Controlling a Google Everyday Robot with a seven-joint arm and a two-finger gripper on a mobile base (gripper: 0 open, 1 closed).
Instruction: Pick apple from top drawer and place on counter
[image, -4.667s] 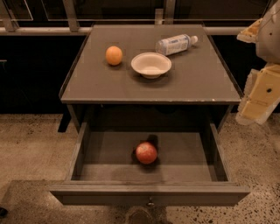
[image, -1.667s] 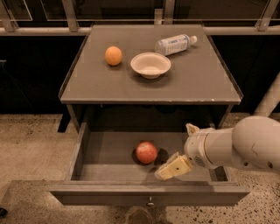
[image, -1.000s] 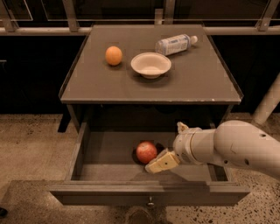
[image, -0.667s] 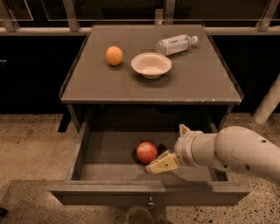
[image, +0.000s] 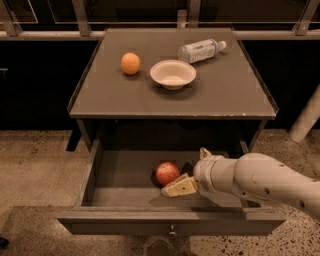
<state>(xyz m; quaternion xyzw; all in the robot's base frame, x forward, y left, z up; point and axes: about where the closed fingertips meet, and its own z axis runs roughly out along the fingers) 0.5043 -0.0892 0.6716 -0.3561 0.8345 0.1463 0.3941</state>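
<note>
The apple, red and glossy, lies on the floor of the open top drawer, near its middle. My gripper is inside the drawer, low and just right of the apple, at or almost at its lower right side. The white arm reaches in from the right. The counter is the flat dark cabinet top above the drawer.
On the counter stand an orange round fruit, a white bowl and a plastic bottle lying on its side. The drawer's front panel with its knob juts toward me. A railing and a white post are behind and to the right.
The arm came in from the right edge, went down into the drawer and moved left until the gripper reached the apple's side. The apple has stayed in place.
</note>
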